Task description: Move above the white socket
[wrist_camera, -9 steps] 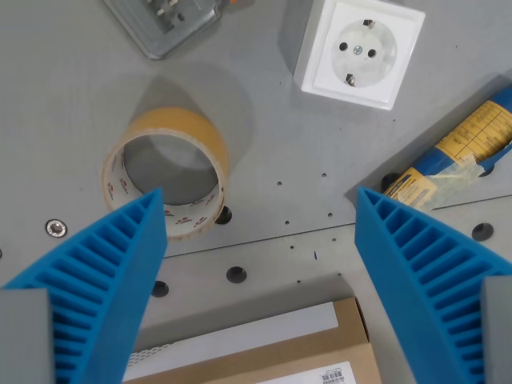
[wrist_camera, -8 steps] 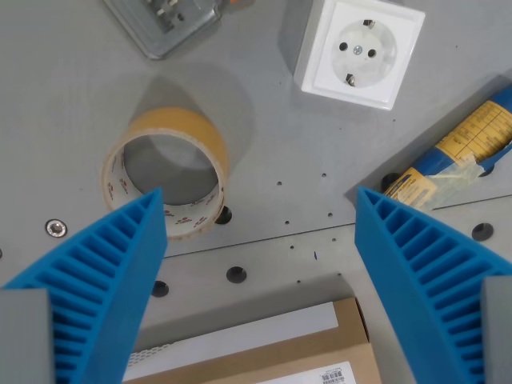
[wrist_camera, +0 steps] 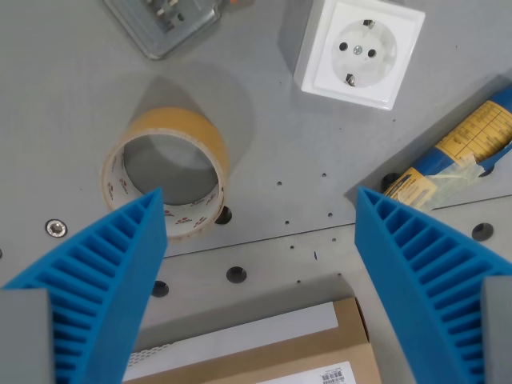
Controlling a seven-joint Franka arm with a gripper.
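White square plastic socket sits at the top of the wrist view, up and toward the wrist view's right from the blue ribbed fingers, spread wide apart and holding nothing. Roll of tan tape lies near on the grey perforated worktop; blue-and-yellow tube to the right; nothing blocks the way.

I see a roll of tape lying flat on the grey worktop, over one of its holes. A grey metal box sits at the top edge. A blue and yellow tube lies tilted at the right edge. A cardboard box with a white label sits at the bottom edge.
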